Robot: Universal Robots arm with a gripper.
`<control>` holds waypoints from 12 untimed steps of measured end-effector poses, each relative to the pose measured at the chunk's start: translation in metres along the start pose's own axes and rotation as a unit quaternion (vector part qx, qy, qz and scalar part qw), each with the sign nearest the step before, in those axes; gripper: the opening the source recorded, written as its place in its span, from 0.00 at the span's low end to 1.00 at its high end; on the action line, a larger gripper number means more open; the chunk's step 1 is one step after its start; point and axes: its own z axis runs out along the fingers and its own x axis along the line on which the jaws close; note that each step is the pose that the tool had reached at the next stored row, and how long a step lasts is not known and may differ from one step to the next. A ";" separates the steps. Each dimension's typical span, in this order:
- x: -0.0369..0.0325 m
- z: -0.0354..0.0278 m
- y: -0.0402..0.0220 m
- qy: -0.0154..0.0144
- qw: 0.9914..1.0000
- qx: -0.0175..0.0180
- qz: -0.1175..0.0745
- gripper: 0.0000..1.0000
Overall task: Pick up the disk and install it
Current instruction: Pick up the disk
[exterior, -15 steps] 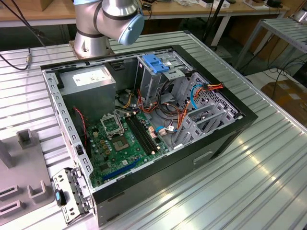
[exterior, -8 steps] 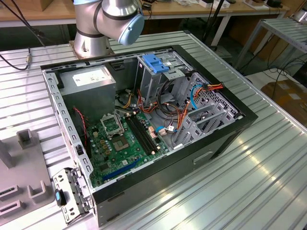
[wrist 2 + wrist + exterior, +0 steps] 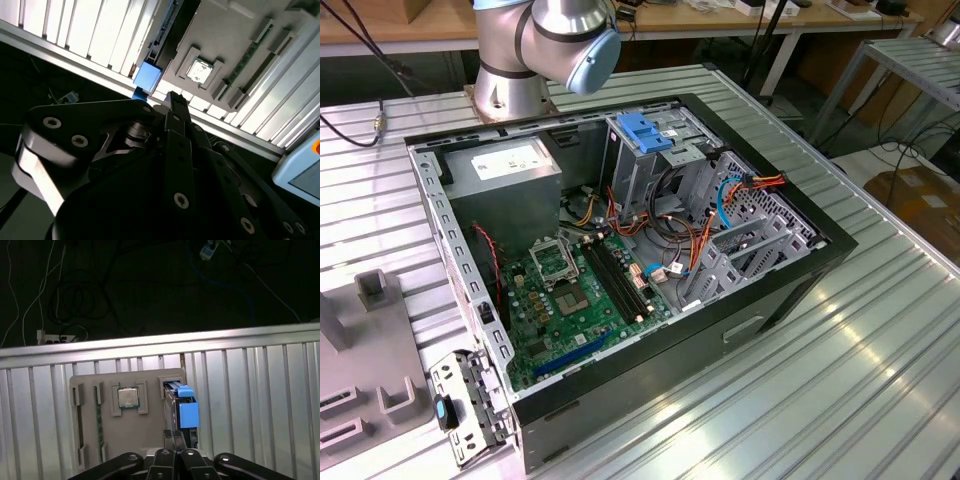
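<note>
Jaws: the gripper [image 3: 175, 439] is seen in both wrist views with its fingers pressed together, and nothing is pinched between them.

Disk: the disk [image 3: 176, 405] is stood on its thin edge in a slot of the grey fixture tray [image 3: 87, 382]. Its blue tab [image 3: 188, 413] is turned up toward the camera. No contact with the gripper can be made out.

Tray spot: the tray is parked right by the edge of the slatted table [image 3: 250, 390], with dark floor past the rail. A CPU [image 3: 128, 398] is seated in the tray's next pocket, just beside the disk.

Which way from the jaws: the disk is found almost straight ahead of the closed fingertips, a touch off to the blue-tab side and apart from them — judged, not measured.

Long axis: the disk's upper edge is laid out running from the fingertips toward the table's edge, roughly in line with the seam between the fingers. The thin dimension is judged to sit along the jaws' closing direction.

Nearer arm: only one arm is fitted, so that's settled.

Install end: in the exterior view an open computer case [image 3: 780, 290] is set mid-table, with a blue-handled drive cage [image 3: 645, 135] inside — well apart from the disk.
</note>
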 end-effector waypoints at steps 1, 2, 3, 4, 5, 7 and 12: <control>0.0000 0.0007 0.0000 0.000 1.000 0.002 -0.001 0.11; -0.0001 0.0014 -0.0001 0.000 1.000 0.003 -0.001 0.11; -0.0005 0.0019 0.0000 0.000 1.000 0.004 -0.001 0.11; -0.0016 0.0027 0.0001 0.000 1.000 0.004 -0.001 0.11; -0.0027 0.0035 0.0002 0.000 1.000 0.004 -0.001 0.11; -0.0032 0.0042 0.0002 0.000 1.000 0.004 -0.001 0.11; -0.0033 0.0042 0.0002 0.001 1.000 0.005 -0.001 0.42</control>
